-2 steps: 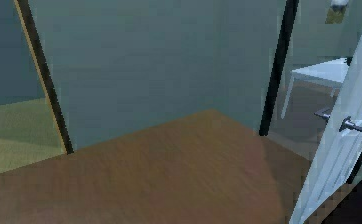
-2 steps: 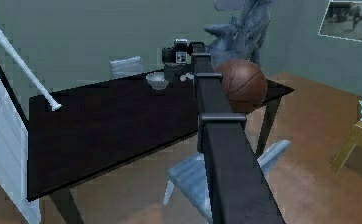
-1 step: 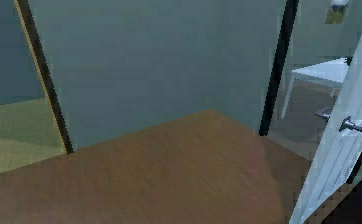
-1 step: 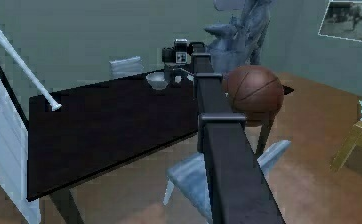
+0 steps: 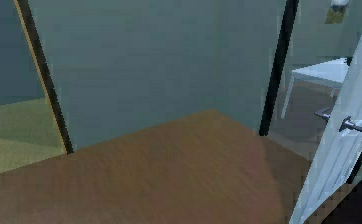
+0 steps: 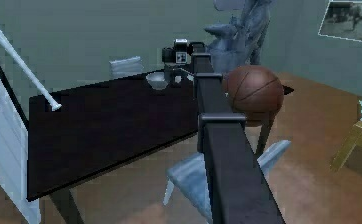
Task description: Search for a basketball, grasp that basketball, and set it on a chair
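- Closest to the camera was the arm [image 6: 234, 165], a dark bar running up from the bottom edge of the arm side view. A pale blue chair [image 6: 204, 180] showed right beside it.
- At the bar's far end the pincer [image 6: 175, 58] showed against the dark worktop [image 6: 99, 125], near a small grey bowl [image 6: 157, 81]. With that stuff behind it, I couldn't tell what its grip was doing or whether it held anything.
- The basketball [image 6: 254, 90] was on the other side, just right of the bar in that view and nearer in along the arm than the pincer. Couldn't make out what it rested on.
- My guess is the next move hinged on that offset. The pincer pointed left of the bar and the ball lay right and closer in, so it'd need pulling back and bringing across.
- Further out there was a second chair [image 6: 126, 66] behind the worktop, a grey-blue statue [image 6: 244, 30] or something like one, and a picture [image 6: 349, 20] on the wall.
- The forward view had a wooden floor [image 5: 159, 170], a white door [image 5: 334, 150] and a white table [image 5: 324, 72] past a doorway.
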You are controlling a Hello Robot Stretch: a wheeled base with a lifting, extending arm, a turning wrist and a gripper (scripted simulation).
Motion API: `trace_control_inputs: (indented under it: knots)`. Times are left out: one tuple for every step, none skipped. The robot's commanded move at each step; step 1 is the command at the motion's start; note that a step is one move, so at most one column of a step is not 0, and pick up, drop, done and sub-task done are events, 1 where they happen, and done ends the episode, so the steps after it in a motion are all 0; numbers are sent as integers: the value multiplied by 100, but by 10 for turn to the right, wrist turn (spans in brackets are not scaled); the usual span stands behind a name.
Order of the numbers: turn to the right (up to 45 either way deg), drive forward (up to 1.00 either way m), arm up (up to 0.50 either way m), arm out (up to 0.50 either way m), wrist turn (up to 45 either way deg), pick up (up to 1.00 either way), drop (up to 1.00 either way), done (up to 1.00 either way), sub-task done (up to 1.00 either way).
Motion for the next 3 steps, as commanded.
trace_control_inputs:
  knots:
    - [0, 0, -50, 0, 0, 0, 0, 0, 0]
    - [0, 0, 0, 0, 0, 0, 100, 0, 0]
    - [0, 0, 0, -10, 0, 0, 0, 0, 0]
